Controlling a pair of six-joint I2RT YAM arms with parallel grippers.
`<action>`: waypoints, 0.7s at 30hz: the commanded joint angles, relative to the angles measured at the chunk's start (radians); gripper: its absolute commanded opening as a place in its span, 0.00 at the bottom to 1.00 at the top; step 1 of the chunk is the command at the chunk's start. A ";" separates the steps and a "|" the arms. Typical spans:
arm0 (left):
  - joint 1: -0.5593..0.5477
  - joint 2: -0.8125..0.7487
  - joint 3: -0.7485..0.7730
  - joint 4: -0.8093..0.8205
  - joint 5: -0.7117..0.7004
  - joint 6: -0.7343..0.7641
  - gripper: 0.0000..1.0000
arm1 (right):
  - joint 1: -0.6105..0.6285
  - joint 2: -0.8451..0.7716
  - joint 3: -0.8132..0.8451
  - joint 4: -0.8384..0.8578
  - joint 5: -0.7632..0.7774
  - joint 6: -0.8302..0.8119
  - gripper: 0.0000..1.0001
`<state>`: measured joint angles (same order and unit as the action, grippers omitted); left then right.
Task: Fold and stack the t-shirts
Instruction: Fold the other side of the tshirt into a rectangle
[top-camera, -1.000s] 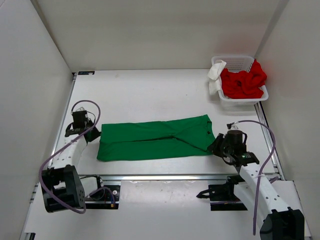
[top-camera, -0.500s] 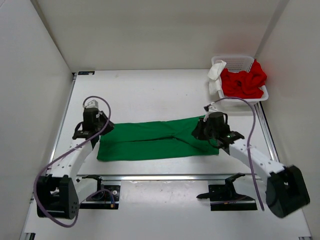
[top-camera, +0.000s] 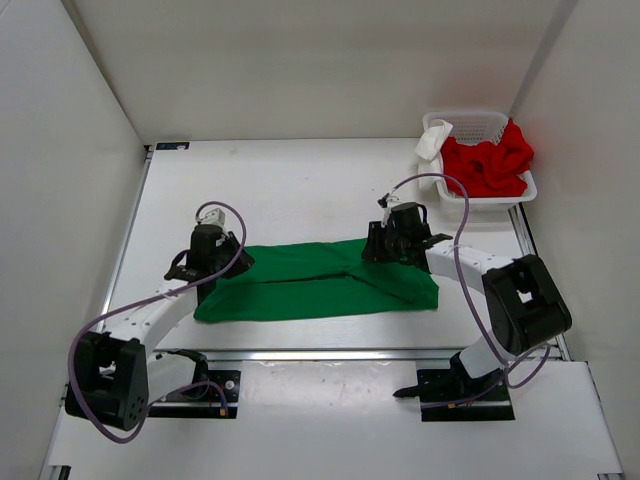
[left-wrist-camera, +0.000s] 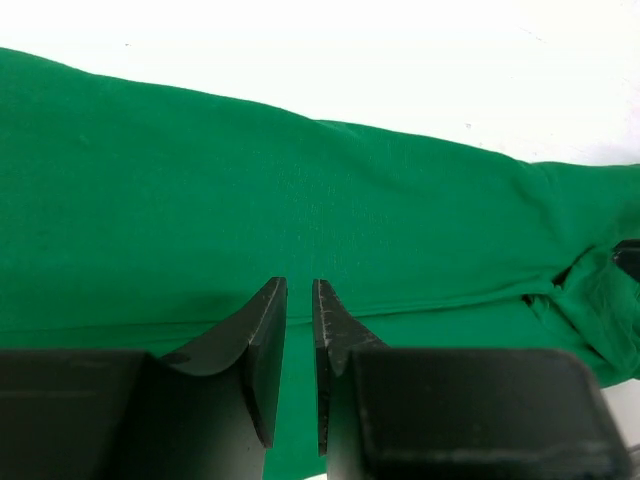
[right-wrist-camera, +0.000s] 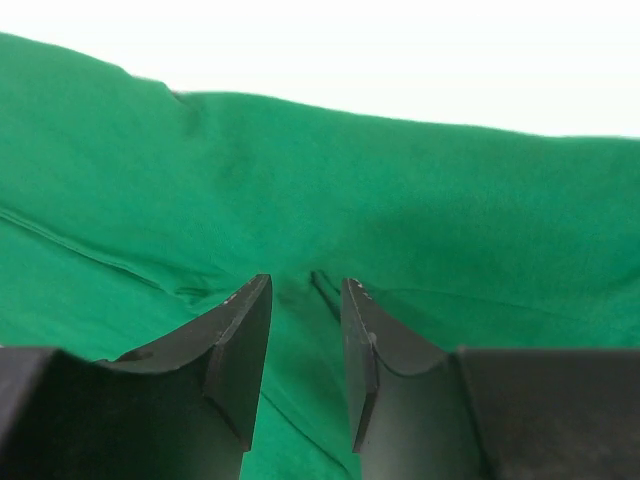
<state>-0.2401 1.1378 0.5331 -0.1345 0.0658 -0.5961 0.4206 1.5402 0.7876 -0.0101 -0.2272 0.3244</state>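
Note:
A bright green t-shirt (top-camera: 320, 282) lies flat on the table as a long folded band. My left gripper (top-camera: 222, 262) hovers over its left end. In the left wrist view the left gripper (left-wrist-camera: 299, 285) shows a narrow gap with only green cloth (left-wrist-camera: 330, 190) beneath. My right gripper (top-camera: 378, 248) sits over the band's upper right part. The right wrist view has the right gripper (right-wrist-camera: 306, 282) open above a crease in the green cloth (right-wrist-camera: 400, 190), nothing pinched. The red t-shirt (top-camera: 487, 165) fills the basket, and the white t-shirt (top-camera: 432, 140) hangs over its left rim.
The white mesh basket (top-camera: 480, 122) stands at the back right corner of the table. White walls close in the table on three sides. A metal rail (top-camera: 330, 352) runs along the near edge, by the arm bases.
Both arms have swung inward from the shirt's outer ends to over the cloth. The right jaws have spread apart. The green shirt has stayed in place.

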 joint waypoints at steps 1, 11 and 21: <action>0.008 -0.036 -0.028 0.039 0.009 -0.010 0.28 | 0.024 0.023 0.022 0.024 0.006 -0.016 0.32; -0.002 -0.013 -0.064 0.053 -0.007 0.007 0.26 | 0.052 -0.015 -0.036 0.044 0.045 -0.001 0.12; -0.022 -0.015 -0.042 0.068 -0.011 -0.008 0.27 | 0.142 -0.216 -0.183 -0.053 0.126 0.110 0.01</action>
<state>-0.2451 1.1313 0.4690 -0.0956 0.0612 -0.5953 0.5247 1.3777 0.6331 -0.0299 -0.1547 0.3744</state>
